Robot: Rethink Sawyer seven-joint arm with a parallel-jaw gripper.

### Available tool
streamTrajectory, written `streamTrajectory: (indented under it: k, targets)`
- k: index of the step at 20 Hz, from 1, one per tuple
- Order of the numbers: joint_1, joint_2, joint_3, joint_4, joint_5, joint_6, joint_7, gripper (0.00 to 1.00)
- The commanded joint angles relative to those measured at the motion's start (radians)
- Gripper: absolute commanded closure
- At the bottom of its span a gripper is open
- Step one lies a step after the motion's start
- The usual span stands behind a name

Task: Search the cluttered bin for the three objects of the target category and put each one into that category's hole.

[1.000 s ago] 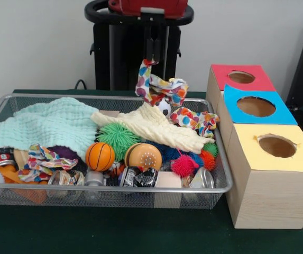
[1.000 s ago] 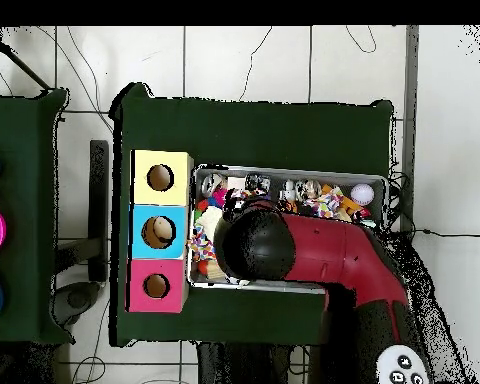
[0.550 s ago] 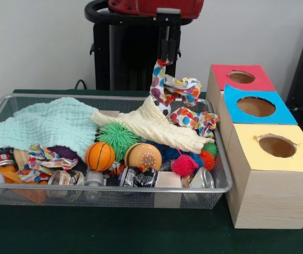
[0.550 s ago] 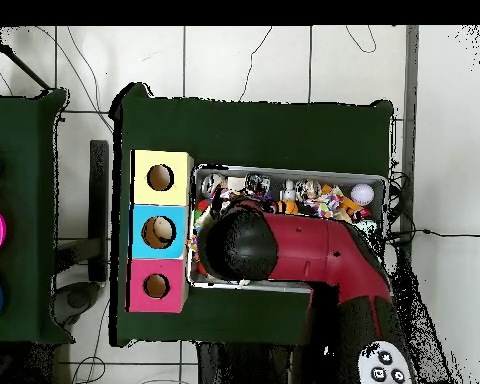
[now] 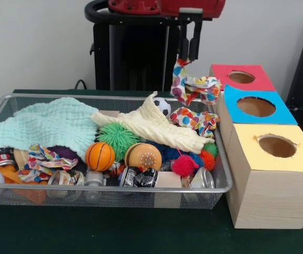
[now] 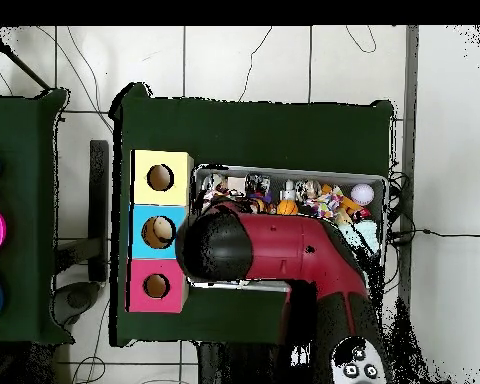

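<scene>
Patterned cloth (image 5: 194, 87) hangs pinched in the hand (image 5: 188, 57).

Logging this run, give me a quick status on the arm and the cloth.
Gripper shut on patterned cloth, lifted clear of the wire bin. Cloth hangs beside the red box, not over a hole. Path unobstructed.

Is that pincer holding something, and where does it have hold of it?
Yes: the pincer grips a spotted cloth by its top corner; the rest hangs bunched below, clear of the bin.
</scene>
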Motion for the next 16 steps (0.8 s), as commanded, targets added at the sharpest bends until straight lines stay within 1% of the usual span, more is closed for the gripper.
streamTrajectory:
  k: [1,9,16]
  targets:
    - [0.031,0.004,0.006,0.034,0.029,0.093,0.128,1.0]
    - [0.052,-0.008,-0.017,0.043,0.04,0.094,0.132,1.0]
    - [0.038,-0.008,-0.016,0.059,0.042,0.072,0.105,1.0]
